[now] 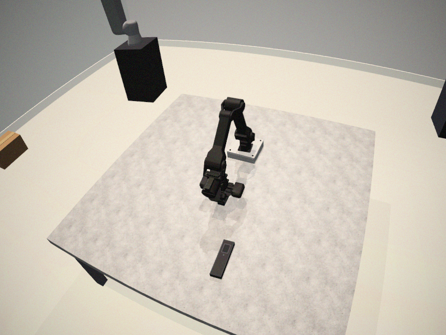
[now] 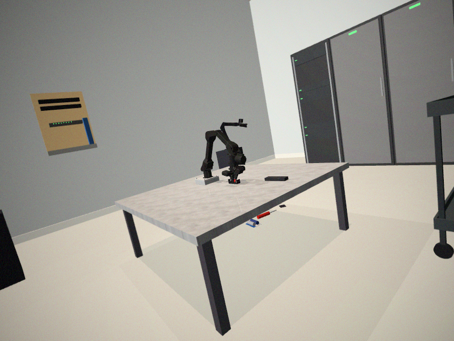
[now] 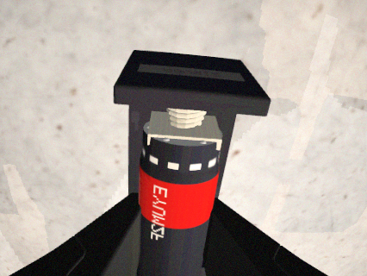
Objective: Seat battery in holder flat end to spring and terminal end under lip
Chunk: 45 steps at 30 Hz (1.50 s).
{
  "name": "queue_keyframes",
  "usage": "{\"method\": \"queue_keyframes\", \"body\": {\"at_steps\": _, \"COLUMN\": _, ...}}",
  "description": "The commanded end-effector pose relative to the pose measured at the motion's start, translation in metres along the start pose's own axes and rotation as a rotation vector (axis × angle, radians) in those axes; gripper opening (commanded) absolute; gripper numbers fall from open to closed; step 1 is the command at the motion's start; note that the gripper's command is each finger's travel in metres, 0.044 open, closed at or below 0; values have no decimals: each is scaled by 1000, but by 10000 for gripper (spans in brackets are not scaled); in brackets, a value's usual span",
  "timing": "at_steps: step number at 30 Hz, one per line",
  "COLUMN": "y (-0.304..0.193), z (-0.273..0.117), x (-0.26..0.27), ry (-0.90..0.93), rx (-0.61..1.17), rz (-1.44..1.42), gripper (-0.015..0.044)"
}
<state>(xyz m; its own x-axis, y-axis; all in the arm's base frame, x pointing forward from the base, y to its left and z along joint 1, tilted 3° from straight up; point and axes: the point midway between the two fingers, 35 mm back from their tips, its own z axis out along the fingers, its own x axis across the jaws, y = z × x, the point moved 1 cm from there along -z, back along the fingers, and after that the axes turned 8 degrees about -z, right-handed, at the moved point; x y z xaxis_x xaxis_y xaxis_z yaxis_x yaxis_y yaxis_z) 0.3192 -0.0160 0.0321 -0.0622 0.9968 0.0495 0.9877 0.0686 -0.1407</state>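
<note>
In the wrist view my gripper (image 3: 173,207) is shut on the battery (image 3: 178,196), a dark cylinder with a red band and white lettering. The battery points away from the camera. A pale ribbed nub (image 3: 186,117) at its far end sits just in front of the black lip (image 3: 191,83) of the holder. The holder's dark side walls (image 3: 135,133) flank the battery's far part. The near end of the battery is at the bottom edge, between my fingers. In the top and exterior views the gripper (image 1: 221,198) (image 2: 234,180) is low over the table's middle, and it partly hides the holder there.
A flat black remote-like slab (image 1: 221,258) (image 2: 275,178) lies near the table's front edge. The arm's base stands on a white plate (image 1: 252,155) (image 2: 206,180). A black box (image 1: 140,70) stands on the floor behind the table. A red screwdriver (image 2: 264,214) lies under the table.
</note>
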Motion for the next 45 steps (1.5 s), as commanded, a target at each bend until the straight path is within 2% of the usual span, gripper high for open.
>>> {"method": "queue_keyframes", "body": {"at_steps": 1, "y": 4, "z": -1, "x": -1, "ry": -7, "rx": -38, "rz": 2, "gripper": 67}}
{"method": "queue_keyframes", "body": {"at_steps": 18, "y": 0, "z": 2, "x": 0, "ry": -16, "rx": -113, "rz": 1, "gripper": 67}}
{"method": "queue_keyframes", "body": {"at_steps": 45, "y": -14, "z": 6, "x": 2, "ry": -15, "rx": -116, "rz": 1, "gripper": 67}}
